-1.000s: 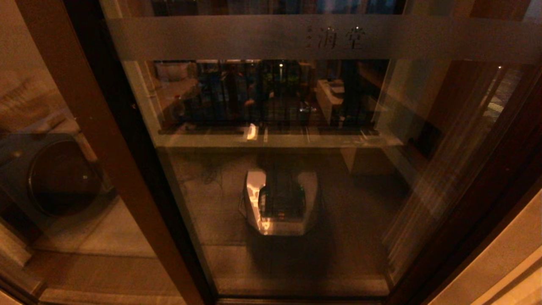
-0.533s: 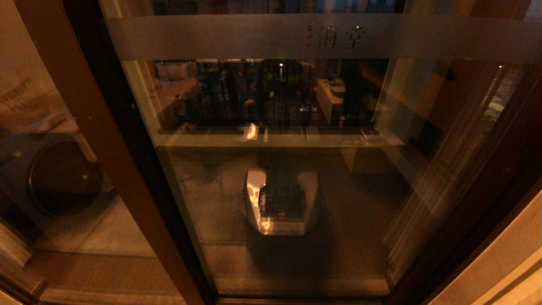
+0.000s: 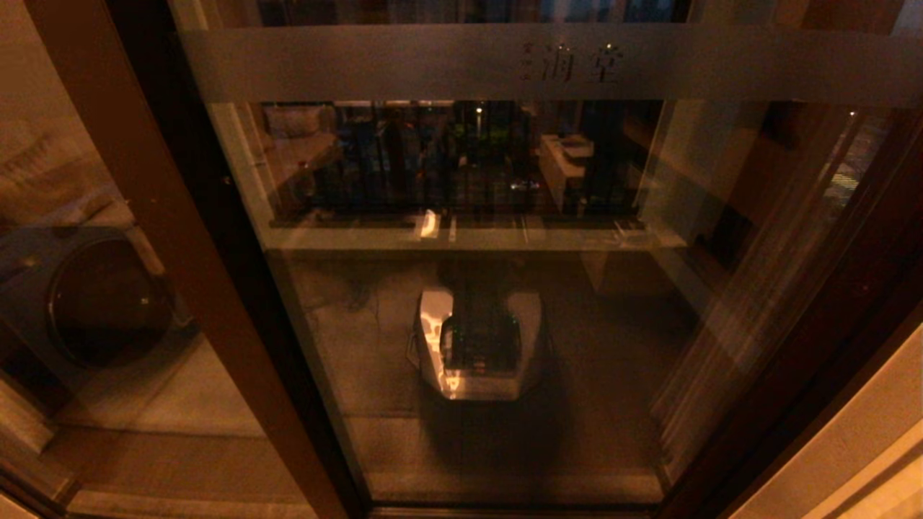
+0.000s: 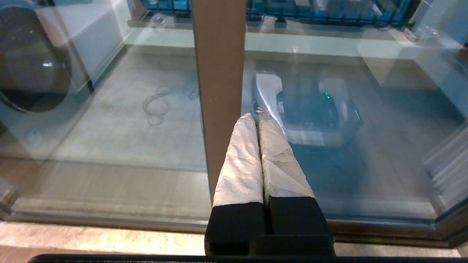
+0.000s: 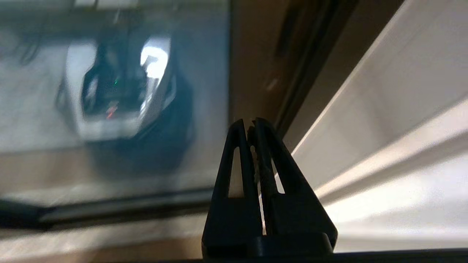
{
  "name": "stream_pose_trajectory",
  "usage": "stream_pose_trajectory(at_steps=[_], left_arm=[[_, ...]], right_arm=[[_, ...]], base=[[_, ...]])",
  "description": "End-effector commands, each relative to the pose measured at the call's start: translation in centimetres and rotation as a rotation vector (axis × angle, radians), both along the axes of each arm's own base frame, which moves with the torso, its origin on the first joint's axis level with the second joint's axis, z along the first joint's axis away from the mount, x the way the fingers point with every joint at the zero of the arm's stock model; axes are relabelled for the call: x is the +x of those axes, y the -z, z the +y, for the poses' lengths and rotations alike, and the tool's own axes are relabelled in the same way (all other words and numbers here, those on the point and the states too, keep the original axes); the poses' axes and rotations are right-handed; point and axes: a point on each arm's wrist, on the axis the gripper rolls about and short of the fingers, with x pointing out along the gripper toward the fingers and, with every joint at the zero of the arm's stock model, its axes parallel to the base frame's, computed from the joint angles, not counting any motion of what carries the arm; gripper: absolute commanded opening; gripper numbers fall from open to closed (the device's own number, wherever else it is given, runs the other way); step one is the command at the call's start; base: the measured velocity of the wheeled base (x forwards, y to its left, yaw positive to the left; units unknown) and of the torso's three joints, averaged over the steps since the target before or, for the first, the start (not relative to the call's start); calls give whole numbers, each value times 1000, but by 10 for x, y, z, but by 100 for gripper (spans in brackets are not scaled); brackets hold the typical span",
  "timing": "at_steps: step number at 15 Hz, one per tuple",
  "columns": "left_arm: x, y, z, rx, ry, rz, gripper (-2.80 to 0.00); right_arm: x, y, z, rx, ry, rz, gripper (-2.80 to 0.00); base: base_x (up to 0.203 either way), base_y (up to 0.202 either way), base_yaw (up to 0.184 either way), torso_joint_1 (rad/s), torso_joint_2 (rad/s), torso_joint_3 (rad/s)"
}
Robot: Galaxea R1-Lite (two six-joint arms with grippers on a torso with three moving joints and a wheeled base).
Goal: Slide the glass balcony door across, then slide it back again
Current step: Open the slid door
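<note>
The glass balcony door (image 3: 505, 180) fills the head view, with its frosted band (image 3: 433, 65) and small characters near the top. A brown upright (image 3: 180, 216) stands at its left edge and a dark upright (image 3: 829, 303) at its right edge. Neither gripper shows in the head view. In the left wrist view my left gripper (image 4: 257, 115) is shut and empty, its white-wrapped fingers (image 4: 241, 160) just beside the brown upright (image 4: 219, 73). In the right wrist view my right gripper (image 5: 248, 124), black, is shut and empty. It sits close before the door's right upright (image 5: 252, 65), which has a slim dark slot (image 5: 287, 34).
A washing machine (image 3: 101, 303) sits behind the left glass panel. The barred railing window (image 3: 447, 158) lies beyond the door. The robot's reflection (image 3: 476, 346) shows in the glass. A pale wall (image 5: 395, 109) runs right of the door, and the floor track (image 4: 109, 219) runs along its foot.
The door and its uprights stand where they were. Only the reflections in the glass have shifted slightly.
</note>
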Motion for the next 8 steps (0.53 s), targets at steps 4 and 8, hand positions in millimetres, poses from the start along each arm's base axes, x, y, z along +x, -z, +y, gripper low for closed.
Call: stream_pose_trajectory(at_steps=[4, 8], left_arm=[[0, 0, 0, -1, -1, -1, -280], [0, 0, 0, -1, -1, -1, -280]], right_arm=[[32, 5, -41, -23, 84, 23, -280], [55, 20, -27, -20, 85, 91, -280]], base=[[0, 0, 0, 0, 0, 0], [0, 0, 0, 0, 0, 0]])
